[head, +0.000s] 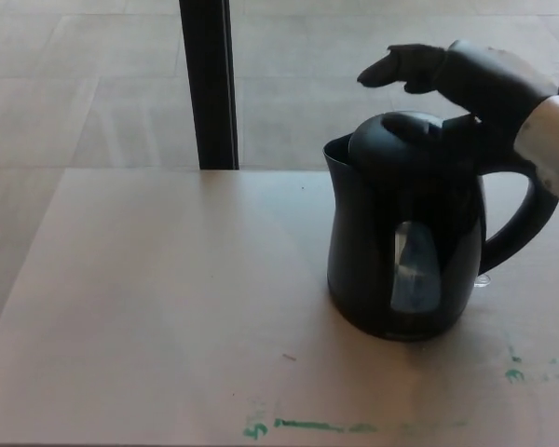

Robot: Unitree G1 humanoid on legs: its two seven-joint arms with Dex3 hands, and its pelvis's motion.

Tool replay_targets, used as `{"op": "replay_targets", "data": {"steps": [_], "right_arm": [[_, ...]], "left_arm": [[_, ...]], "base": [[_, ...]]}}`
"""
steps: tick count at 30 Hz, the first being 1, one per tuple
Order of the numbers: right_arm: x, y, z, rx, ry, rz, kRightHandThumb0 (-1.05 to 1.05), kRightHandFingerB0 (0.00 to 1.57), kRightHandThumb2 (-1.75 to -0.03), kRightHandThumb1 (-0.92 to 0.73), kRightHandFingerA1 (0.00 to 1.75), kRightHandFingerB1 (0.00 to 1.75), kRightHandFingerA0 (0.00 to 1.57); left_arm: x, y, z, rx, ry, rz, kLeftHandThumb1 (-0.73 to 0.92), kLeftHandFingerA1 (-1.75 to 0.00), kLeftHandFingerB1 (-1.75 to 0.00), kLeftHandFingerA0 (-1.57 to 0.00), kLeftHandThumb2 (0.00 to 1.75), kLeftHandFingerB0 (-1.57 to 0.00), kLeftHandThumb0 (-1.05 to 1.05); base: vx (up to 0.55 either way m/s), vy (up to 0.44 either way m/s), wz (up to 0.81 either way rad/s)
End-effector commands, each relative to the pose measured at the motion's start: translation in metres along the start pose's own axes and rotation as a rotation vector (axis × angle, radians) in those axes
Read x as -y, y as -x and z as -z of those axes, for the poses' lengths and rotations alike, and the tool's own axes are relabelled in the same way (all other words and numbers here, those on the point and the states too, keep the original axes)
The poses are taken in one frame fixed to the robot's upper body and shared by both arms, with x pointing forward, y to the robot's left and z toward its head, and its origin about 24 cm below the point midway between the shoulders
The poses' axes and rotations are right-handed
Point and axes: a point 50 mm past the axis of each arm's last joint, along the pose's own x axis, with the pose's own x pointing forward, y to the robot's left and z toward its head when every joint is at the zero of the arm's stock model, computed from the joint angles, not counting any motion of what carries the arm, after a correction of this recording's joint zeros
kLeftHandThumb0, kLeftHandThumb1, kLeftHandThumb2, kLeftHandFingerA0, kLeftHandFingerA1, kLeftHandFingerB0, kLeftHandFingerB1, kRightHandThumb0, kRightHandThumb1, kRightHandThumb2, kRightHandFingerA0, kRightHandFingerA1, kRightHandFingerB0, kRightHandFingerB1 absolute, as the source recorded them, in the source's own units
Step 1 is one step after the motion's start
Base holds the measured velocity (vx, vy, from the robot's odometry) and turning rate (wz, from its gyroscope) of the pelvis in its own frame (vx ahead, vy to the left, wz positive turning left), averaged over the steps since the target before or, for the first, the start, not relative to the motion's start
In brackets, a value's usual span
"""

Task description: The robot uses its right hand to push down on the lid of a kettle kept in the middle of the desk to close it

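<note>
I see the kettle (405, 251) upright on the counter (149, 307), right of centre in the head view, spout to picture left, handle to picture right. Body black w/ a clear water window on the near side. Lid (396, 140) sits down on the rim, looks seated flat; no gap that I can make out from this angle.

R hand (466, 74) hangs above the kettle, over the handle side, apart from the lid. Fingers (401, 65) stretch out toward picture left, held fairly close together, gripping nothing; thumb not clearly visible. White wrist section at the right frame edge, partly cut off. A dark cable runs up past it at the top right corner.

L hand: not in frame.

Counter surface pale, w/ green marks (307, 426) along the near edge and more green specks at lower right. A small clear item shows just behind the kettle base by the handle; too small to identify. Behind the counter, tiled floor (93, 84) and a black vertical post (210, 84) rising at the counter's far edge.
</note>
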Motion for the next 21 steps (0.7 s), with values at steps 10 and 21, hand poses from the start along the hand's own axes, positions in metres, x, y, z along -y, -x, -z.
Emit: {"op": "replay_targets", "data": {"steps": [10, 21], "right_arm": [[0.110, 0.153, 0.113, -0.351, -0.507, 0.423, -0.69, 0.41, -0.74, -0.92, 0.41, 0.40, 0.51], [0.077, 0.296, 0.185, -0.671, -0.596, 0.681, -0.81, 0.57, -0.66, -0.87, 0.57, 0.45, 0.60]], "left_arm": [[-0.008, 0.002, -0.002, 0.000, 0.039, -0.029, 0.78, -0.49, -0.44, -0.48, 0.82, -0.40, -0.94], [-0.007, 0.002, -0.001, 0.001, 0.015, -0.031, 0.92, -0.47, -0.41, -0.50, 0.70, -0.44, -0.88]], "base": [[0.00, 0.000, 0.00], [0.00, 0.000, 0.00]]}}
